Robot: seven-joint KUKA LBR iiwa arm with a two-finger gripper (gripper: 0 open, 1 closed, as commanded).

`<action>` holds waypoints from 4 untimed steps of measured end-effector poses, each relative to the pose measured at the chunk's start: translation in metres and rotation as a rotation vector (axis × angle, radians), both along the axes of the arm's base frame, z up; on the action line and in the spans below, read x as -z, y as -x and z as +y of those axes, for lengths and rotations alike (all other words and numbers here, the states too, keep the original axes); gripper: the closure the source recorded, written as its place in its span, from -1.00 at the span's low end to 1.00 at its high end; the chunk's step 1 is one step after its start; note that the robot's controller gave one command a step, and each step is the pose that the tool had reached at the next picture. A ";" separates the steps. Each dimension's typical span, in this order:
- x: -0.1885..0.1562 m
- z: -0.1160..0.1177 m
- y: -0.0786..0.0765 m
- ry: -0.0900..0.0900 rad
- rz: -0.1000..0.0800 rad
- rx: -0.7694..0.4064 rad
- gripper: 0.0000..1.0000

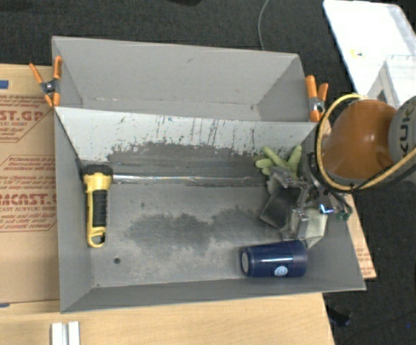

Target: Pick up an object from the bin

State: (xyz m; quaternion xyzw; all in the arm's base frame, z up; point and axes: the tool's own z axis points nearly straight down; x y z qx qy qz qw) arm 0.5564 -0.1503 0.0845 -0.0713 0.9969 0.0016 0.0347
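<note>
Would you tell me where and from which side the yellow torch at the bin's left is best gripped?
The torch lies flat along the bin's left wall, so come from straight above and close across its black middle, slimmer than the yellow head. The wall sits close on that side, so room there may be tight.

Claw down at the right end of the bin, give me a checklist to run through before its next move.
1. The claw is inside the bin, low at its right end: ok.
2. Something is gripped in the claw: cannot tell.
3. The dark blue cylinder, lying on its side just below the claw in the view, is clear of it: cannot tell.
4. The green floppy thing on the back slope has room from the claw: not ok, it lies close beside it.
5. The yellow and black flashlight by the left wall is out of the way: ok.
</note>
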 end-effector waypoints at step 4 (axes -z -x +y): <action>-0.046 0.004 -0.016 -0.016 -0.016 0.153 1.00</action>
